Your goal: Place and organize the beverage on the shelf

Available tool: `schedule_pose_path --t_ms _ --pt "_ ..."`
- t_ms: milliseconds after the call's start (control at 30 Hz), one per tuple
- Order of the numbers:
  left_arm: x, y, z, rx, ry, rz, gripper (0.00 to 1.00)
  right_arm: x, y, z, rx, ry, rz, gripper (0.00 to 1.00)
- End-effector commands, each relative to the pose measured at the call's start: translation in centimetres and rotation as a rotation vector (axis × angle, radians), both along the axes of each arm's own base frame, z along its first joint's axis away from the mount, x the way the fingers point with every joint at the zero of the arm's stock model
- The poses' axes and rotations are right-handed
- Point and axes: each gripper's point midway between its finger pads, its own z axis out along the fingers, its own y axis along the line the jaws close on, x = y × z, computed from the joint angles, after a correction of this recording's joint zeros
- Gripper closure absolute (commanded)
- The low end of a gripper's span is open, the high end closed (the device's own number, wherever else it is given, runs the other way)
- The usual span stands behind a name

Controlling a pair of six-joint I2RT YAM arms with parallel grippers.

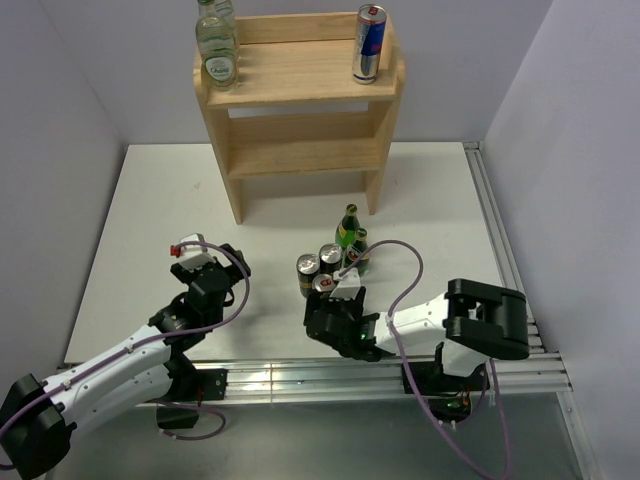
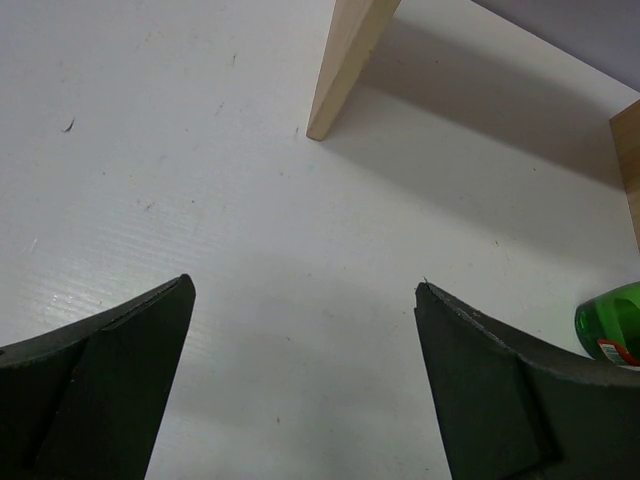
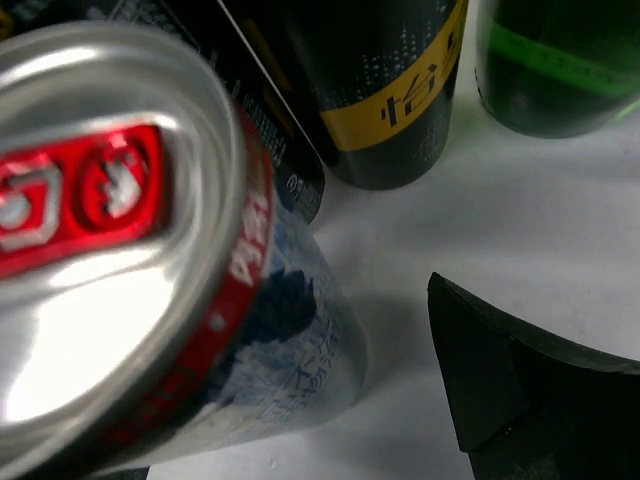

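The wooden shelf (image 1: 300, 75) stands at the back. Its top tier holds two pale glass bottles (image 1: 216, 45) on the left and a silver-and-blue can (image 1: 368, 43) on the right. On the table stand two dark green bottles (image 1: 352, 240), two black-and-gold cans (image 1: 319, 264) and a silver-and-blue can (image 1: 323, 285). My right gripper (image 1: 331, 298) is open around that can (image 3: 150, 230); the right finger (image 3: 510, 390) is apart from it and the left finger is hidden. My left gripper (image 1: 212, 262) is open and empty above bare table (image 2: 305, 290).
A shelf leg (image 2: 345, 65) stands ahead of the left gripper, and a green bottle (image 2: 610, 320) shows at its right edge. A black-and-gold can (image 3: 385, 90) and a green bottle (image 3: 555, 65) stand just behind the near can. An aluminium rail (image 1: 500, 260) runs along the table's right side.
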Motion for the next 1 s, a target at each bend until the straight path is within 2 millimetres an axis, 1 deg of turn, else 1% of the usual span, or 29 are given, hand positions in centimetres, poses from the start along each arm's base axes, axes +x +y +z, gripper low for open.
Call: schedule_pose_path --t_ms 0,100,133,200,233,300,400,433,467,500,567,633,667,700,733,767,800,833,867,900,933,967 --pt "0.4 -0.4 1.4 -0.028 -0.036 -0.006 0.01 1.9 1.2 0.8 0.016 -0.064 -0.016 0.01" --pt "0.4 -0.4 1.4 -0.028 -0.036 -0.006 0.01 2.5 1.3 0.6 -0.003 -0.083 -0.034 0.12" --pt "0.4 -0.4 1.4 -0.026 -0.035 -0.006 0.01 2.5 1.3 0.5 -0.002 -0.083 -0.039 0.19" --pt "0.5 -0.4 1.5 -0.029 -0.037 -0.004 0.01 2.6 1.1 0.4 -0.003 -0.085 -0.042 0.23" --pt "0.4 -0.3 1.4 -0.027 -0.037 -0.003 0.01 2.5 1.1 0.5 0.004 -0.087 -0.043 0.28" --pt "0.4 -0.3 1.4 -0.026 -0.034 -0.005 0.01 2.5 0.9 0.7 0.008 -0.09 -0.044 0.36" --pt "0.4 -0.3 1.5 -0.032 -0.04 -0.003 0.01 2.4 0.6 1.2 0.004 -0.089 -0.042 0.69" --pt "0.4 -0.3 1.5 -0.03 -0.039 -0.005 0.01 2.3 0.5 1.3 0.007 -0.086 -0.049 0.88" --pt "0.4 -0.3 1.5 -0.031 -0.039 -0.004 0.01 2.2 0.3 1.7 0.002 -0.094 -0.061 0.92" --pt "0.4 -0.3 1.5 -0.031 -0.039 -0.003 0.01 2.0 -0.1 2.0 -0.024 -0.09 -0.068 0.93" --pt "0.4 -0.4 1.4 -0.027 -0.035 -0.006 0.01 1.5 -0.3 2.8 -0.015 -0.093 -0.091 1.0" --pt "0.5 -0.4 1.4 -0.024 -0.034 -0.005 0.01 0.3 -0.7 4.5 -0.029 -0.114 -0.109 1.0" --pt "0.5 -0.4 1.5 -0.026 -0.035 -0.006 0.01 -0.5 0.2 6.9 0.009 -0.149 -0.103 1.0" --pt "0.5 -0.5 1.5 -0.024 -0.034 -0.006 0.01 -1.1 -0.6 7.3 -0.048 -0.156 -0.092 1.0" --pt "0.5 -0.4 1.5 -0.027 -0.034 -0.004 0.01 -1.5 -0.4 8.6 -0.035 -0.17 -0.09 1.0" --pt "0.5 -0.4 1.4 -0.025 -0.033 -0.006 0.01 -1.7 0.3 11.2 0.012 -0.185 -0.086 1.0" --pt "0.5 -0.4 1.4 -0.026 -0.034 -0.006 0.01 -2.1 0.1 12.5 -0.033 -0.212 -0.049 1.0" --pt "0.5 -0.5 1.5 -0.025 -0.035 -0.006 0.01 -2.1 0.4 14.1 -0.032 -0.23 -0.032 1.0" --pt "0.5 -0.4 1.4 -0.025 -0.033 -0.006 0.01 -2.0 0.6 17.1 0.016 -0.252 -0.02 1.0" --pt "0.5 -0.4 1.4 -0.024 -0.034 -0.006 0.01 -1.7 1.2 19.3 -0.025 -0.298 0.039 1.0" --pt "0.5 -0.4 1.5 -0.028 -0.036 -0.006 0.01 -1.5 1.5 21.2 -0.015 -0.322 0.066 1.0" --pt "0.5 -0.4 1.4 -0.027 -0.035 -0.006 0.01 -1.1 1.6 24.5 0.041 -0.347 0.079 1.0"
